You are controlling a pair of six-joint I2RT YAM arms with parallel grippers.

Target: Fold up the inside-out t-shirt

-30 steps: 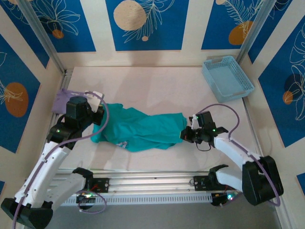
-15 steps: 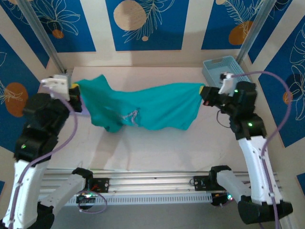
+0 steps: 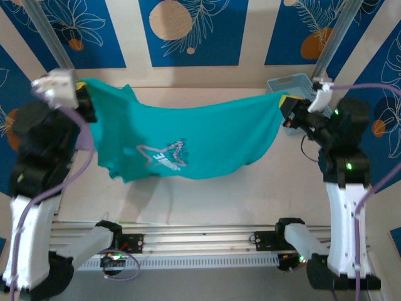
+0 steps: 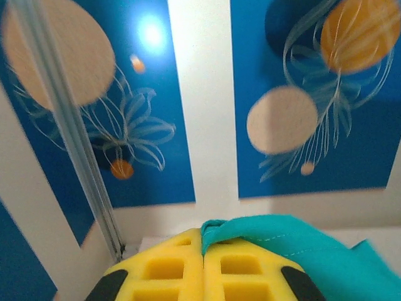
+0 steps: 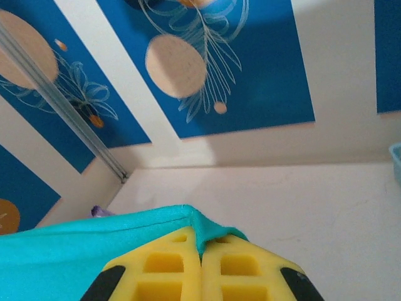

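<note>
The left gripper (image 3: 86,100) is raised at the left of the table (image 3: 207,194), with its jaws clamped on one upper corner of the t-shirt (image 3: 188,141). In the left wrist view its yellow pads (image 4: 169,269) meet with a fold of teal cloth pinched between them. The frame edge cuts off the lower part of the fingers.

The right gripper (image 3: 285,108) is raised at the right and is likewise closed on the opposite corner. In the right wrist view the cloth edge enters the seam between the pads.

The t-shirt hangs between the two grippers, clear of the table and sagging in the middle. Its lower hem is uneven and its left side is bunched, so no sleeve can be made out. A pale star-shaped print (image 3: 164,155) shows on the cloth, with lettering too small to read.

The blue basket (image 3: 283,83) at the far right is largely covered by the right arm and the shirt corner. A sliver of purple cloth (image 5: 100,211) shows above the shirt edge, the rest of it hidden.
</note>
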